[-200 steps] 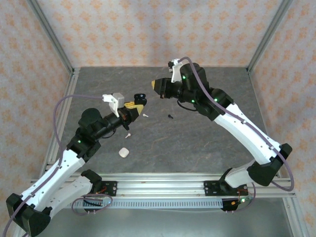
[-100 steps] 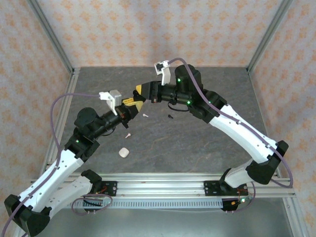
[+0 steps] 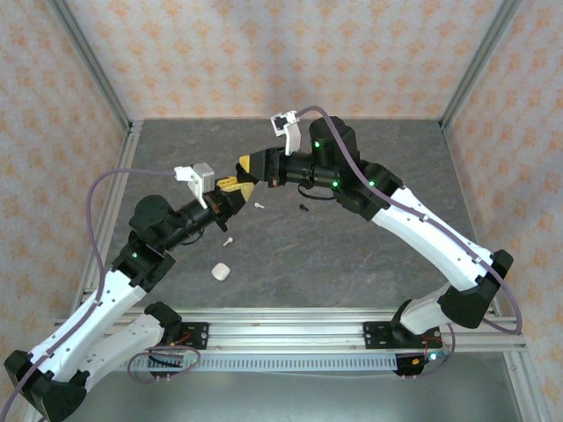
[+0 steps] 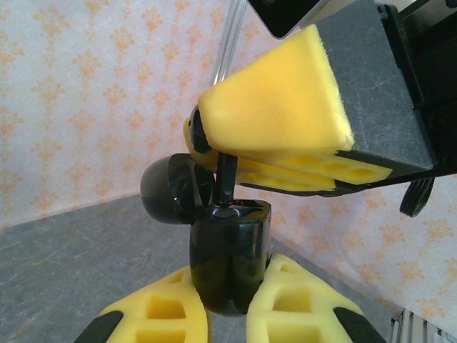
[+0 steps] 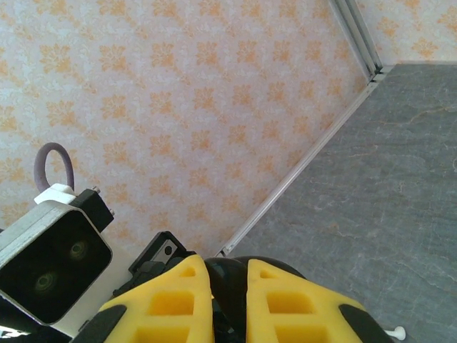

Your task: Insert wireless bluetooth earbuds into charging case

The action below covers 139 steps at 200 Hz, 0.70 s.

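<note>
- While the left fingers [image 4: 166, 320] clamp the lower part of the black charging case [image 4: 230, 261], held up off the bench [image 3: 369, 264] with its lid [image 4: 170, 190] swung open, the right fingers [image 4: 275, 118] sit just above its mouth. They pinch a thin dark piece we take for a black earbud [image 4: 226, 177], its lower end at the opening.
- We judge the insertion to be under way. If the earbud goes in tilted or meets the wrong well, it could jam on the rim.
- Pressing down hard could make the glossy case slide or twist in the left fingers, since only its base is gripped.
- Letting go too early risks dropping the earbud onto the bench.
- The right fingers sit close to the open lid, and a sideways nudge could knock it shut.
- On the bench lie a second black earbud [image 3: 303, 208], a white earbud [image 3: 259, 205], another white earbud [image 3: 227, 240] and a white case [image 3: 220, 272], all easy for an arm to sweep aside.
</note>
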Available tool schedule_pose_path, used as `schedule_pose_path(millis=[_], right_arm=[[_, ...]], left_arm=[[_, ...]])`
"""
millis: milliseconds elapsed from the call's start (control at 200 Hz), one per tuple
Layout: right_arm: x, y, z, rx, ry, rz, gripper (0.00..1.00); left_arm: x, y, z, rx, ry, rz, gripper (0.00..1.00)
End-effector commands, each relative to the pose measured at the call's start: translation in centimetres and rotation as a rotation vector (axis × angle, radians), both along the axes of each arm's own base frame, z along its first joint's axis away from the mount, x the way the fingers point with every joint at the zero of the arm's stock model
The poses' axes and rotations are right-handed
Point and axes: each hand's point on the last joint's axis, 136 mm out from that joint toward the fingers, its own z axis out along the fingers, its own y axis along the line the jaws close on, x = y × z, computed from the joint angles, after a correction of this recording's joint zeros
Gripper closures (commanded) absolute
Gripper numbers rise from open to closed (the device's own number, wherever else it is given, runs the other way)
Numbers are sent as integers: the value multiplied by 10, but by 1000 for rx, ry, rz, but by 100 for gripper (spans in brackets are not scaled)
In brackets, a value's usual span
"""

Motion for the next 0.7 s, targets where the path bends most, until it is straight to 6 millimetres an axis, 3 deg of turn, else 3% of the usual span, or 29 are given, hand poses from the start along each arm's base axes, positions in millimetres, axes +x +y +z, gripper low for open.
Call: schedule_pose_path(millis=[0, 290, 691], right_arm=[[-14, -4, -3, -25, -21, 47, 86], [-22, -3, -4, -23, -3, 88, 87], [-25, -1, -29, -86, 48, 113, 85]], left_arm=[[-8, 7, 31, -44, -83, 20, 100], [-6, 4, 31, -51, -79, 17, 100], [-7, 3, 32, -53, -80, 18, 100]])
